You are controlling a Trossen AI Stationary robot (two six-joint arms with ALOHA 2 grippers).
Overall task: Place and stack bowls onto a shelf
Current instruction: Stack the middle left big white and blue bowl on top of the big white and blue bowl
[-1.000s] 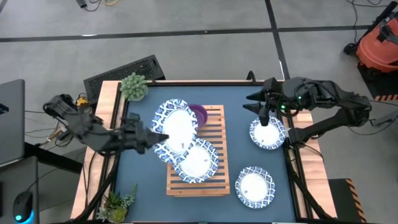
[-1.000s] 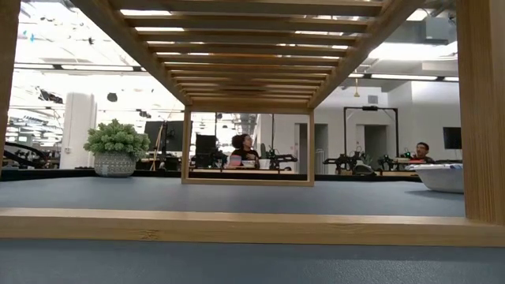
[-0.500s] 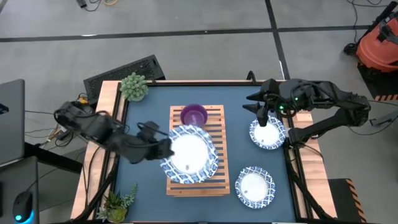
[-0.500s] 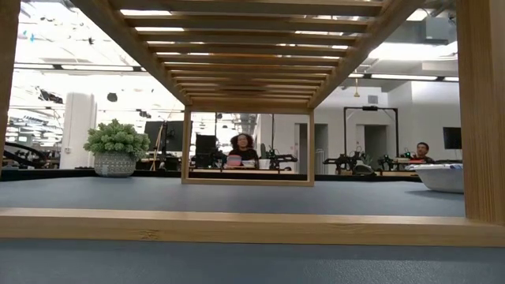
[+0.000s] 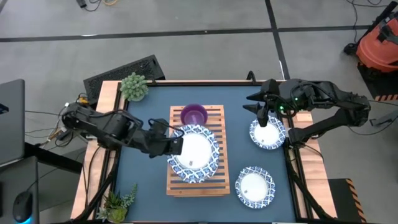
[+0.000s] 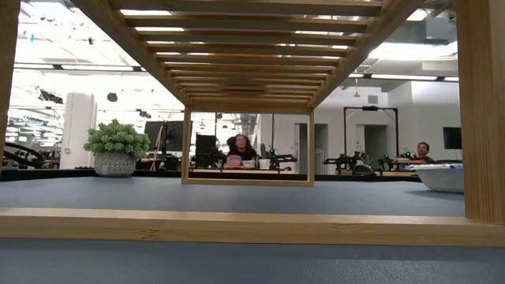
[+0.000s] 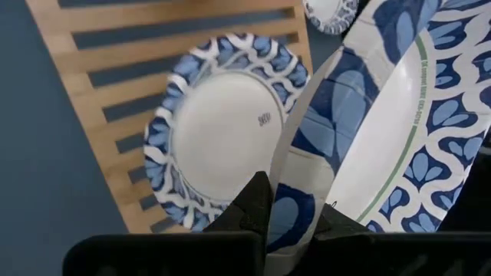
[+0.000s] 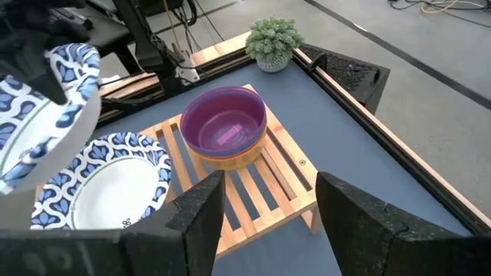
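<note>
The light-wood slatted shelf stands mid-table. On its far end a purple bowl sits nested in a yellowish one. A white dish with a blue rim lies flat on the slats. My left gripper is shut on a second such dish, held just over the first and hiding most of it from above. My right gripper is open and hovers over a third dish on the tabletop to the right of the shelf. A fourth dish lies nearer. My left gripper pinches the held dish by its blue rim on the side toward the table's left, one finger on each face. The fingers come in steeply downward from the left. The dish is lifted clear and tilted above the dish on the shelf.
One potted plant stands at the far left corner and another at the near left corner. The low view looks under the shelf toward the room, where seated people show. Bare blue tabletop lies left of the shelf.
My left gripper has carried its dish toward the table's right and near edge, from beside the purple bowl to over the dish lying on the shelf. The dish has tipped flatter and now covers that dish; the purple bowl is uncovered.
</note>
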